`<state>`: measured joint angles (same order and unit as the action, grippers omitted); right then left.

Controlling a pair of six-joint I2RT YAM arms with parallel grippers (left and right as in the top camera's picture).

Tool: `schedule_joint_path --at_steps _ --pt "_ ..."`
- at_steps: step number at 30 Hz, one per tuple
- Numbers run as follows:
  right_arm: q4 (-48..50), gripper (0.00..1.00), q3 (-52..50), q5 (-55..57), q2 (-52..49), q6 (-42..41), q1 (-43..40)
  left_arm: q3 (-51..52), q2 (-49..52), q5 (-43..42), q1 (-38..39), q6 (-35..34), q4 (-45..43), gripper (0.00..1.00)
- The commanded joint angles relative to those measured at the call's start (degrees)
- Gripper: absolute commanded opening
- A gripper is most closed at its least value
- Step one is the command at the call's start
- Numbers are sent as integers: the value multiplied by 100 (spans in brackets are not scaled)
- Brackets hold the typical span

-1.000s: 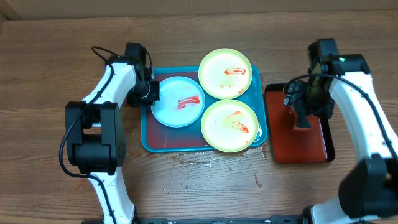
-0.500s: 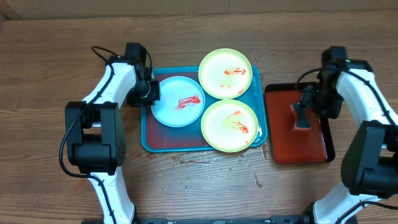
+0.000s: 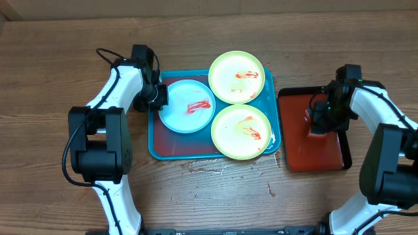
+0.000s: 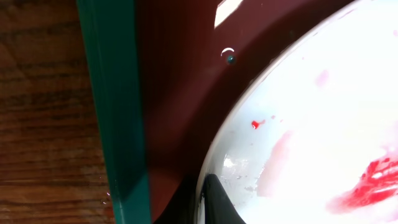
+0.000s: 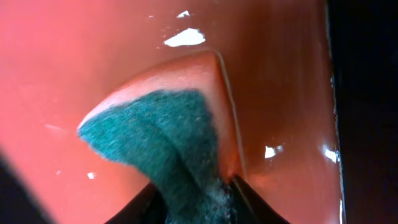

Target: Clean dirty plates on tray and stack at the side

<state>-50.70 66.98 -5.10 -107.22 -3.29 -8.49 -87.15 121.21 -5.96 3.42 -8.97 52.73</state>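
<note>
- Overhead: a large teal-rimmed rectangular tray [image 3: 155, 140] carries a pale blue round plate [image 3: 179, 114] and two yellow-green round plates [image 3: 236, 88], all smeared red, and none is stacked at the side yet. The left gripper [image 3: 157, 96] sits at the blue plate's edge. The right gripper [image 3: 318, 123] is down in a small black-rimmed red tray [image 3: 330, 160].
- Left wrist: the jaws look clamped on the blue plate's rim, one black fingertip [image 4: 217, 202] lying on it. A careless pull could knock the plate against its neighbours.
- Right wrist: the jaws pinch a folded green-faced orange sponge [image 5: 155, 137] by one end. The bite looks shallow on a wet surface, so the sponge may slip free when lifted.
</note>
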Motion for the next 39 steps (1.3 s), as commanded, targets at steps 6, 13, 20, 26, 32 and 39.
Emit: schedule_joint_path --at_steps 6,13,20,26,32,39 --pt "116 4 -164 201 52 -153 13 -11 212 190 74 20 -52 4" --pt "-437 4 284 -131 81 -315 17 -11 212 190 74 20 -52 4" --pt "-1340 4 1344 -264 245 -566 221 -11 212 190 74 20 -48 4" --pt "-1860 4 2205 -190 247 -699 811 -11 212 190 74 22 -17 4" --pt "-1554 4 2839 -278 240 -1209 1862 -11 212 186 74 20 -33 4" --pt "-994 4 3375 -431 -120 -1930 2977 -11 212 142 74 20 -28 4"
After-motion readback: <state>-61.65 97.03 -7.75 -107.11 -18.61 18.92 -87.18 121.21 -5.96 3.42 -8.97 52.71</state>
